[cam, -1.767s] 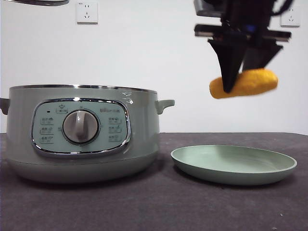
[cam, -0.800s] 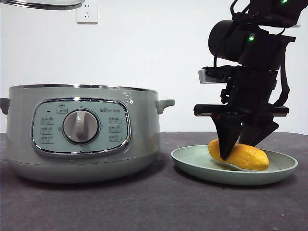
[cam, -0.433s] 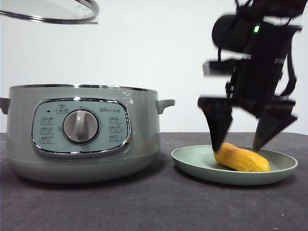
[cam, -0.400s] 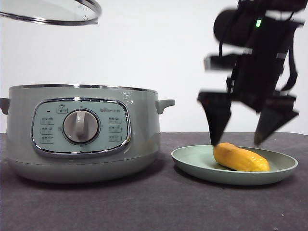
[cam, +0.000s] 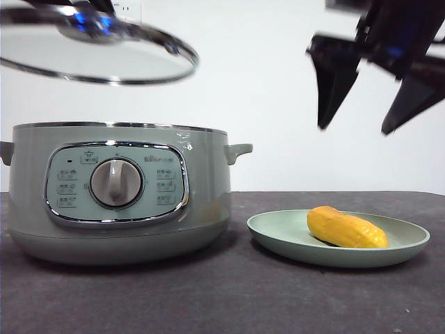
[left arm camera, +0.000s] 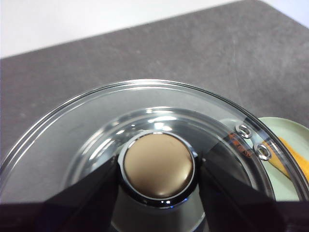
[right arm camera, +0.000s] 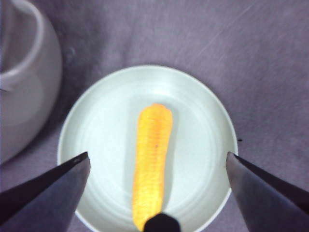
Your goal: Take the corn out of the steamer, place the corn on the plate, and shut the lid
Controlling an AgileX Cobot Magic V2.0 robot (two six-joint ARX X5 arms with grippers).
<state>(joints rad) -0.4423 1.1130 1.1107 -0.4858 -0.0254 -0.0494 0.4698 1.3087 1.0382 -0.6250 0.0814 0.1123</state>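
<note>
The corn (cam: pixel 346 229) lies on the pale green plate (cam: pixel 278 233), to the right of the steamer (cam: pixel 118 188). It also shows in the right wrist view (right arm camera: pixel 153 159) on the plate (right arm camera: pixel 101 135). My right gripper (cam: pixel 372 104) is open and empty, high above the plate. My left gripper (left arm camera: pixel 157 169) is shut on the knob (left arm camera: pixel 158 166) of the glass lid (left arm camera: pixel 77 125). It holds the lid (cam: pixel 97 59) tilted in the air above the open steamer.
The steamer's side handle (cam: pixel 238 151) juts toward the plate. The steamer's rim (right arm camera: pixel 24 63) shows beside the plate in the right wrist view. Dark table (cam: pixel 229 292) lies in front of both. A wall socket (cam: pixel 127 8) is behind.
My right gripper let go of the corn on the plate, opened and rose. My left gripper brought the lid lower and to the right, over the steamer.
</note>
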